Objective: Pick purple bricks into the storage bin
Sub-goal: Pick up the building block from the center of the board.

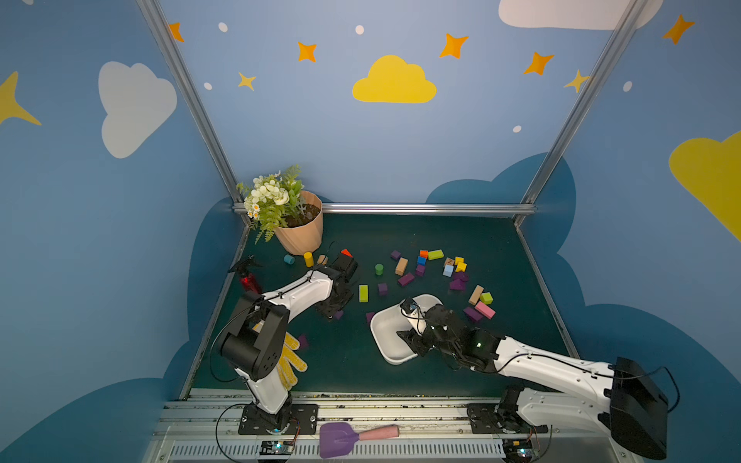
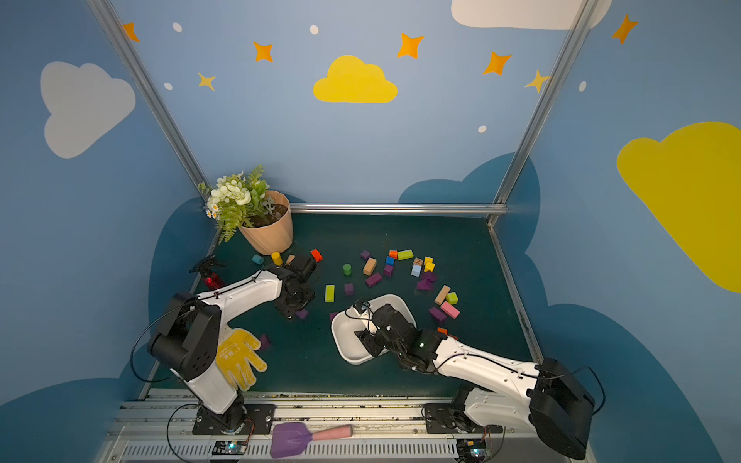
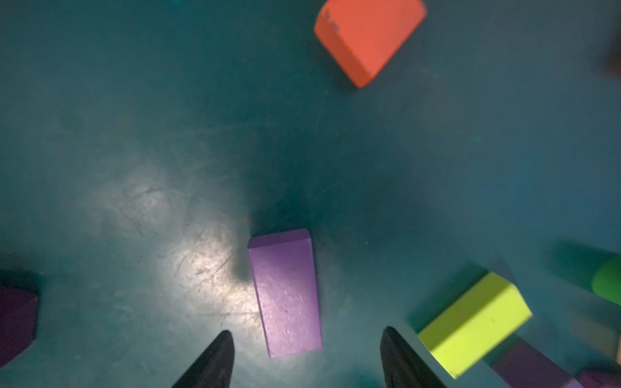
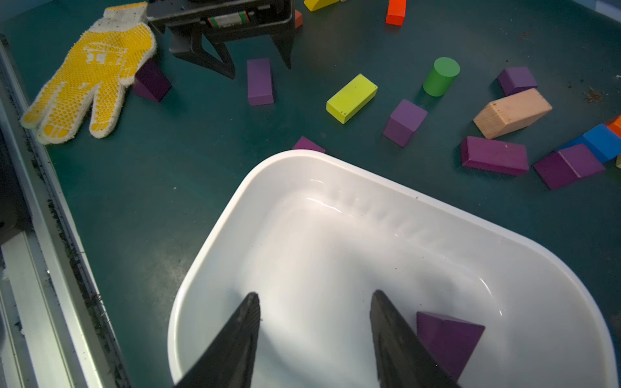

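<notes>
Purple oblong brick (image 3: 285, 292): we straddle it w/ left gripper (image 3: 306, 331), jaws apart, ready to pinch. Right gripper (image 4: 315, 293) gapes empty above storage bin (image 4: 304, 154), purple wedge (image 4: 448, 339) inside.

The left arm (image 1: 304, 290) bends forward, the left gripper (image 3: 307, 331) pointing down, jaws apart, clasping nothing. The right arm (image 1: 553, 360) stretches inward — the right gripper (image 4: 314, 293) tilted down, jaws parted, empty.

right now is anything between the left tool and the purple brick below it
Nothing visible. The left tool hangs open over the purple brick, with only bare mat around it. The lime block lies off to one side, apart from the brick.
</notes>
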Available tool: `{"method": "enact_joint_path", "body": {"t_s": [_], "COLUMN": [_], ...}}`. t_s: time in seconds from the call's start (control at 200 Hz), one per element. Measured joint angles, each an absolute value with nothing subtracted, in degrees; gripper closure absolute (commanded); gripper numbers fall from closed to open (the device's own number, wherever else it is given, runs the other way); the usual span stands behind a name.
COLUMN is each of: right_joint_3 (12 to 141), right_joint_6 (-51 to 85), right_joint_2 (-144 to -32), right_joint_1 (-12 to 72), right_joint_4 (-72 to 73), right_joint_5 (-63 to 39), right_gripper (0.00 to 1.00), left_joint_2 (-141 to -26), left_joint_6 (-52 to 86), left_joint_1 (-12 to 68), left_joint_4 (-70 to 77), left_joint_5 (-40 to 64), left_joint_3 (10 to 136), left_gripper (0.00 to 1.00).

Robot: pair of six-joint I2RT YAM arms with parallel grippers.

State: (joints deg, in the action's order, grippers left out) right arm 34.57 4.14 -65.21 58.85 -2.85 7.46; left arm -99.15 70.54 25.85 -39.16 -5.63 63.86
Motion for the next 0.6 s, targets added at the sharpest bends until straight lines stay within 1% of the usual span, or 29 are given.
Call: {"method": "enact_joint_path", "body": {"t_s": [0.22,0.401,0.431,0.501,0.576,0.601], "right_joint_3": [33.6,33.4,33.4,33.4,33.4,33.4], "right_joint_6": [4.0,4.1,4.1,4.1,4.2,4.2], "right_joint_2": [-64.3,-63.8,-63.8,-63.8,-63.8,-63.8], "right_joint_1": [59.2,59.3,59.3,59.4,59.4,59.4], "right_joint_4": [-1.9,-1.7,-1.7,-1.7,-1.7,-1.7], "right_joint_5": [7.4,7.4,7.4,7.4,7.5,7.5], "right_gripper": [0.45,0.45,0.45,0.45,0.45,0.45], "left_joint_2": [-99.8,-102.8,-103.4,-103.6,-103.6,-103.6], "left_joint_6": [72.3,72.9,72.9,73.1,73.2,73.3], "left_joint_1": [25.8,25.5,25.4,25.3,25.3,25.2], "left_joint_4": [-38.9,-38.3,-38.3,-37.9,-37.9,-37.9], "left_joint_5": [-6.0,-6.1,-6.2,-6.4,-6.6,-6.6], "left_joint_3": [63.9,63.9,63.9,64.0,63.9,63.9], "left_gripper": [0.33,0.34,0.36,0.44,0.46,0.49]}}
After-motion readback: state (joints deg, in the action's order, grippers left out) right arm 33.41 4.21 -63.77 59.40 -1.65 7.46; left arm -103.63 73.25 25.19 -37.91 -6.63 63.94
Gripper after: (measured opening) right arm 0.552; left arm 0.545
